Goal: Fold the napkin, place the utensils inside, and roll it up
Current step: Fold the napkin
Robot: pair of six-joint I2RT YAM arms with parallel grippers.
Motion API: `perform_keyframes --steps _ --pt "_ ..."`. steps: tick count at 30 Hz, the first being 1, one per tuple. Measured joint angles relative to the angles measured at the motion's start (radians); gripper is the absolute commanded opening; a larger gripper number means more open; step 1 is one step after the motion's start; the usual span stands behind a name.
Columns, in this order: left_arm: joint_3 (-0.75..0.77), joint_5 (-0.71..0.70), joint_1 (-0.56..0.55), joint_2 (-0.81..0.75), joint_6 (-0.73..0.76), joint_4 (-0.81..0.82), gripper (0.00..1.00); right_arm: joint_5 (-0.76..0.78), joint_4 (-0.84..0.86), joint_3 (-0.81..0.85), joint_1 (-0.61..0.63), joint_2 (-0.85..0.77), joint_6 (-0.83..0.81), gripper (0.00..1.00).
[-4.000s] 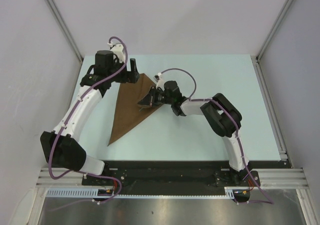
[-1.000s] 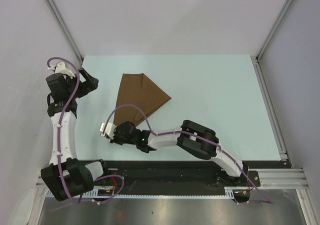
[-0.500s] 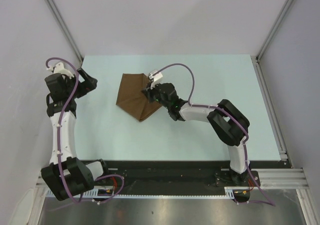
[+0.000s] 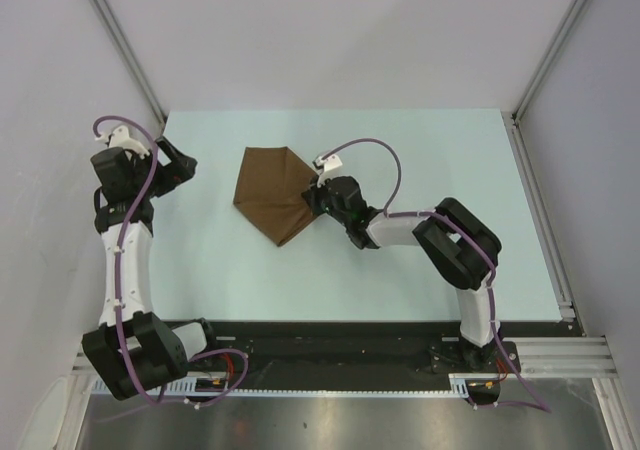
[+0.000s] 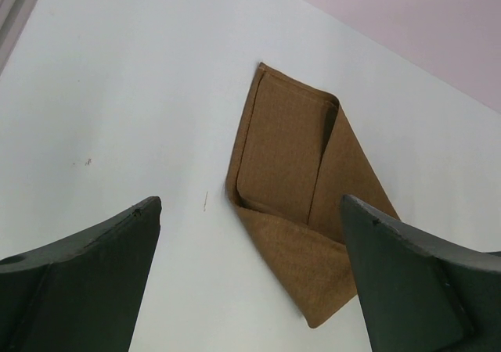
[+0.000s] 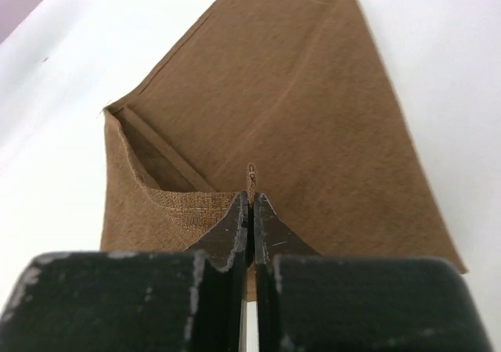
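The dark-brown napkin (image 4: 272, 190) lies as a folded packet on the pale table, left of the middle. It also shows in the left wrist view (image 5: 297, 203) and the right wrist view (image 6: 266, 109). My right gripper (image 4: 318, 198) is shut on a corner of the napkin at its right edge; a tip of cloth sticks out between the closed fingertips (image 6: 251, 199), holding that flap slightly raised. My left gripper (image 4: 180, 162) is open and empty, well to the left of the napkin, raised near the left wall. No utensils are in view.
The pale table (image 4: 420, 160) is bounded by metal rails, with grey walls at the left, back and right. The arm bases sit on the black strip at the near edge (image 4: 330, 345).
My right gripper carried the napkin's lower corner from near the front edge up and to the right, folding the long triangle into a compact packet. My left arm withdrew to the left wall earlier.
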Motion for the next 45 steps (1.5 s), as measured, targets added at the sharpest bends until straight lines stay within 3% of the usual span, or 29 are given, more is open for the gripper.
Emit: perform_keyframes --steps 21,23,24,25,28,35,39,45 --pt "-0.008 0.04 0.0 0.015 -0.014 0.011 1.0 0.064 0.002 0.016 -0.073 0.072 0.025 0.0" --pt "-0.008 0.043 0.0 0.015 -0.014 0.013 1.0 0.077 -0.005 0.021 -0.073 0.072 0.027 0.11" --pt "-0.008 0.045 0.0 0.015 -0.014 0.013 1.0 0.082 -0.009 0.023 -0.073 0.072 0.03 0.24" --pt "-0.008 0.048 0.0 0.016 -0.014 0.014 1.0 0.086 -0.017 0.025 -0.073 0.072 0.037 0.5" --pt "-0.008 0.05 0.0 0.019 -0.015 0.021 1.0 0.107 -0.041 0.026 -0.074 0.072 0.056 0.72" --pt "-0.013 0.057 0.0 0.019 -0.022 0.031 1.0 0.076 -0.129 0.016 -0.108 0.002 0.055 0.8" --pt "-0.02 0.059 0.0 0.02 -0.026 0.031 1.0 -0.031 -0.166 0.025 -0.17 -0.06 0.052 0.8" --pt "-0.021 0.06 -0.005 0.023 -0.032 0.034 0.99 -0.253 -0.31 0.153 -0.259 -0.025 0.047 0.79"
